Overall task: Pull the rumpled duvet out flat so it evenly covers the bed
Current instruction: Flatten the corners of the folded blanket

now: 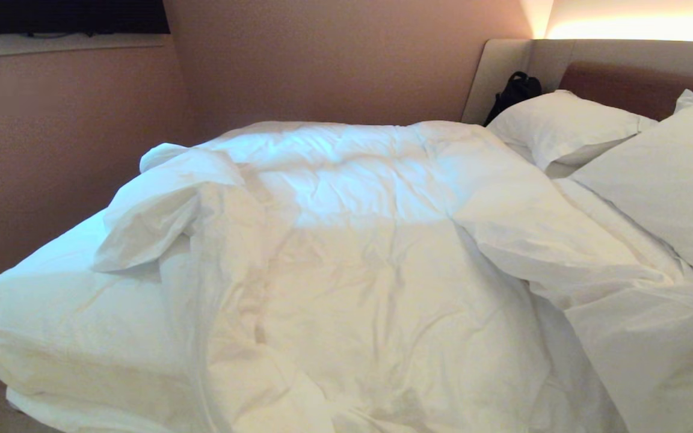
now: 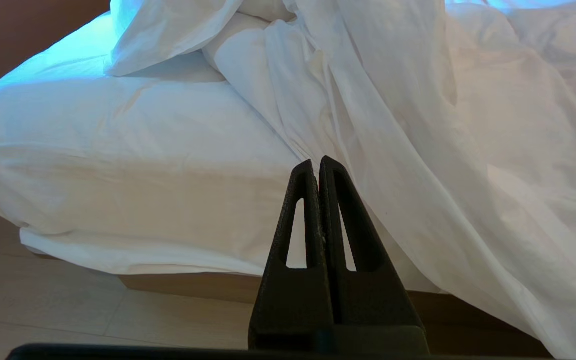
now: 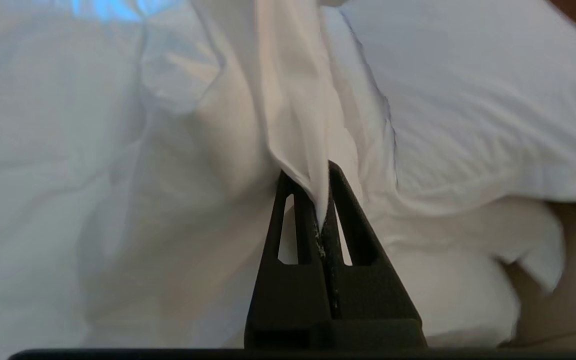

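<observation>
The right gripper is pinched tight on a fold of the duvet, the white cloth rising taut from between its fingertips; a pillow lies just beside it. The left gripper hangs with its fingers pressed together on nothing, short of the bed, where the duvet drapes over the mattress edge ahead of it. In the head view, the duvet lies bunched across the bed. No writing or labels are readable.
</observation>
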